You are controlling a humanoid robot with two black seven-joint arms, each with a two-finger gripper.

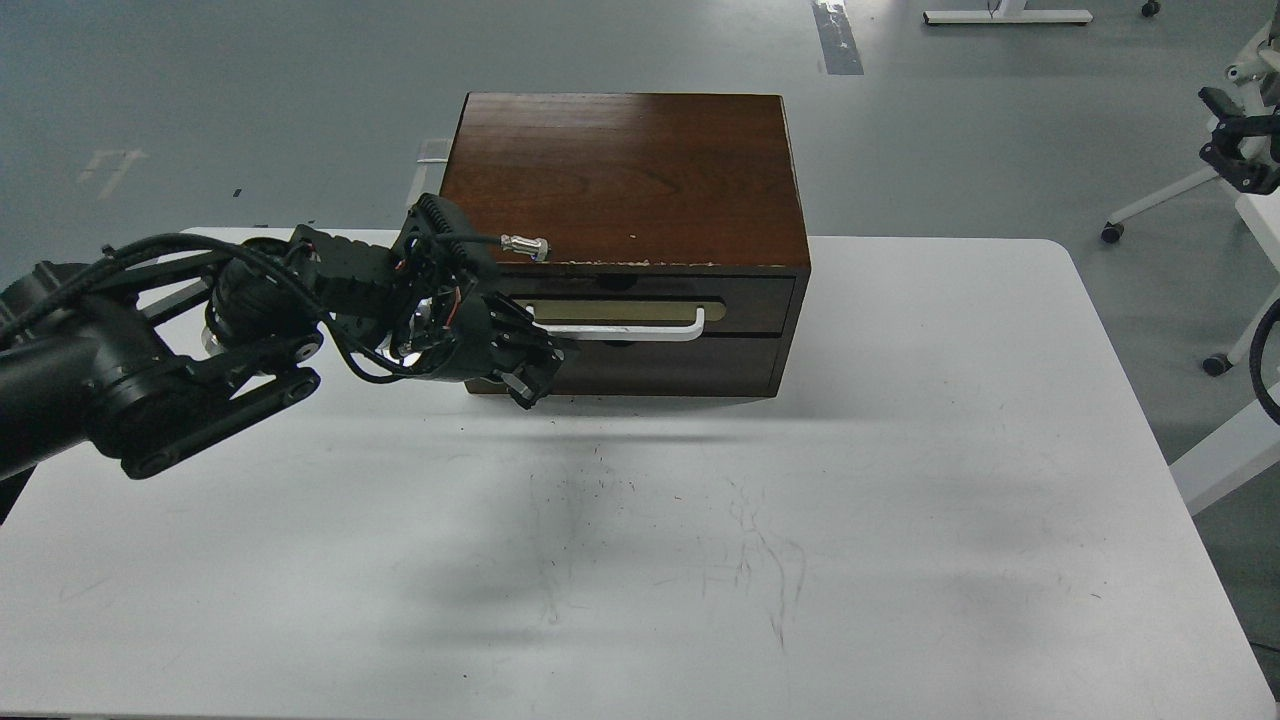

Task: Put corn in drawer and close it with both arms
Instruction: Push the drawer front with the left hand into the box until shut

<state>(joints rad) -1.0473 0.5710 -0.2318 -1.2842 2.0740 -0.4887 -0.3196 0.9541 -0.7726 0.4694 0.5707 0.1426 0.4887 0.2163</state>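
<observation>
Judging from the closed front of the shallow dark-brown wooden drawer (640, 305), the task was assessed either as nearly finished or as not yet begun; the head view alone did not settle which. The drawer was seen flush with the face of the dark reddish-brown wooden cabinet (625, 175), which stood toward the far side of the white table (900, 500), above a plain handleless panel (680, 365). The bright yellow corn was not visible anywhere on the table or cabinet top; it was therefore judged to be either shut inside the drawer or out of view. The black left gripper (520, 360) was held at the left end of the white bar handle (625, 330), in front of the drawer's left corner, with its dark fingers (530, 378) bunched and overlapping; whether they were spread, closed or clasped on the handle could not be told. The right gripper was only partly seen, at the upper right edge of the view. If the corn was inside, only withdrawal of the arm was judged to remain; otherwise opening, loading and closing were all left.
</observation>
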